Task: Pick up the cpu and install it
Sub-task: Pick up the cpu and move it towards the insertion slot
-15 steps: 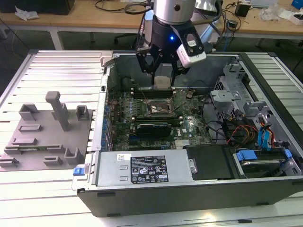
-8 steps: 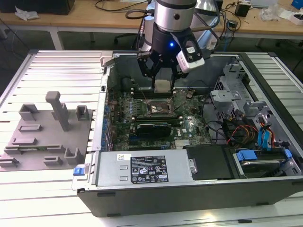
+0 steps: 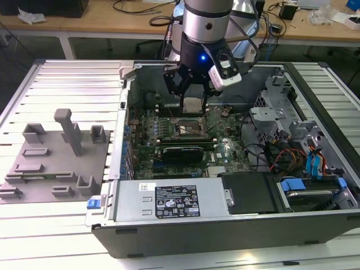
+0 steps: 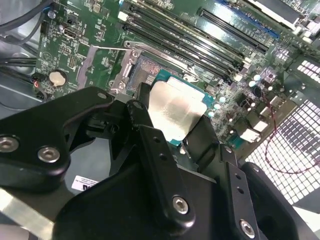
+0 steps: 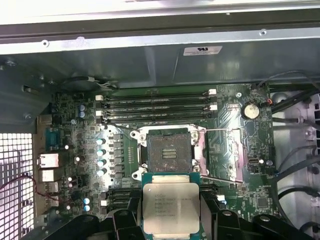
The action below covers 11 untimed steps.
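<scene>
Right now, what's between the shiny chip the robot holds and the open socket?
Almost nothing. In the first wrist view the cpu nearly meets the socket, and only that socket's own frame rim lies between them, with no other part in the way.

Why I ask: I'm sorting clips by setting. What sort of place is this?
Probably a robotics lab: an open computer case on a ribbed metal table, the tool holding a chip over it, cluttered desks behind.
</scene>
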Motion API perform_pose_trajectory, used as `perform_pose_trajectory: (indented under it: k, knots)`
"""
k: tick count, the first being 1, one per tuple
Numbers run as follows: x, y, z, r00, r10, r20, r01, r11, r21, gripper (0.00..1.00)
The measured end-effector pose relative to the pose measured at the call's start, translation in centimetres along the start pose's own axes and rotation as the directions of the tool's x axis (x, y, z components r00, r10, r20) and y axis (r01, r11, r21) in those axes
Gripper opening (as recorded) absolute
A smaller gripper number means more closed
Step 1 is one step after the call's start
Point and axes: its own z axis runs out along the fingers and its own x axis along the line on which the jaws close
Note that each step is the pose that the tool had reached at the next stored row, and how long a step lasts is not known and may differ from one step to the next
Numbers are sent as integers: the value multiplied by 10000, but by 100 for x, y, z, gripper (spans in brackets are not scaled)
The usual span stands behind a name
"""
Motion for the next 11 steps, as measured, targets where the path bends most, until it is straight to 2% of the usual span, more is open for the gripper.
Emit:
perform_pose_trajectory:
  k: [5, 11]
  knots:
    - [2, 20, 52, 10000, -73, -5, 73, 10000, -5, 55]
    - [4, 45, 149, 9997, -241, -17, 241, 9997, -30, 55]
